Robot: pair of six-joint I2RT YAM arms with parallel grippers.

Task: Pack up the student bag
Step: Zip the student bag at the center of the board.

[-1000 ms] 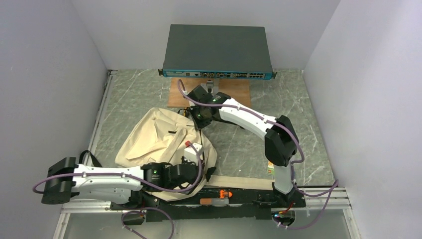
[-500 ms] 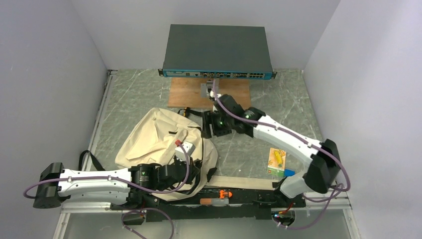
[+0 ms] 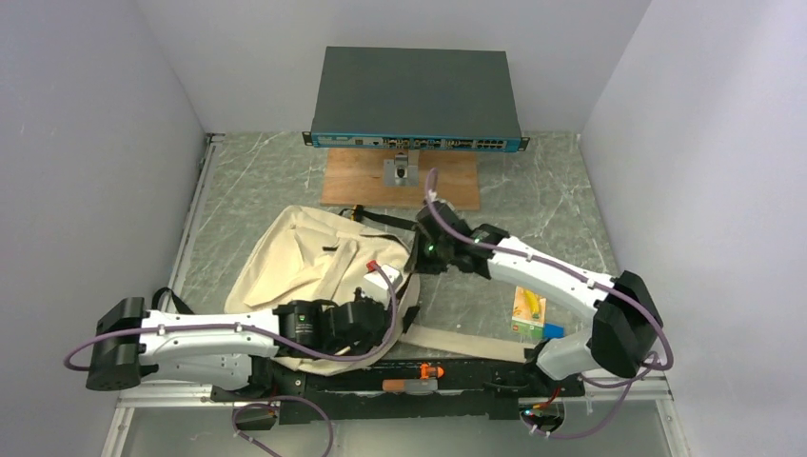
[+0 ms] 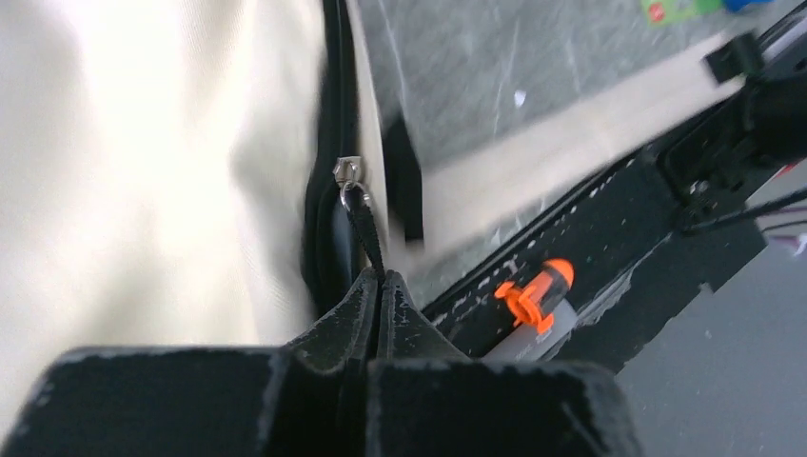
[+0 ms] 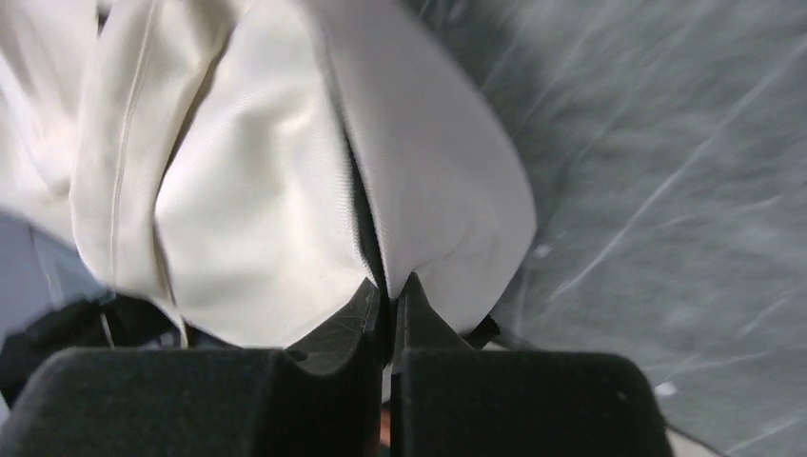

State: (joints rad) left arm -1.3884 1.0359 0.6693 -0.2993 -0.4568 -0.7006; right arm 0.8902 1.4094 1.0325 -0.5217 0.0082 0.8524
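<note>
The student bag [image 3: 305, 267] lies slumped on the green marbled table [image 3: 561, 200], in front of the network switch [image 3: 416, 95] and off to its left, reaching back toward the arm bases. A wooden board [image 3: 362, 181] sits just in front of the switch, between it and the bag's far edge.

The left gripper [image 3: 373, 319] is at the side of the bag farthest from the switch. In the left wrist view its claw [image 4: 381, 281] is pressed closed on the black zipper pull [image 4: 364, 228], which runs taut up to the metal slider [image 4: 347, 171] on the bag's black zipper line.

The right gripper [image 3: 416, 255] is at the bag's right edge, nearly straight in front of the switch. Its wrist view shows the claw [image 5: 390, 286] closed, with a fold of the cream canvas [image 5: 247, 209] running down into the tips, so it looks pinched there.

A wide beige strap [image 3: 466, 340] trails from the bag along the near edge, opposite the switch. A small yellow-and-green carton [image 3: 529, 307] lies on the table in front of the switch's right end, well apart from it. An orange-tipped tool [image 3: 430, 370] rests on the black base rail, at the far side of the table from the switch.
</note>
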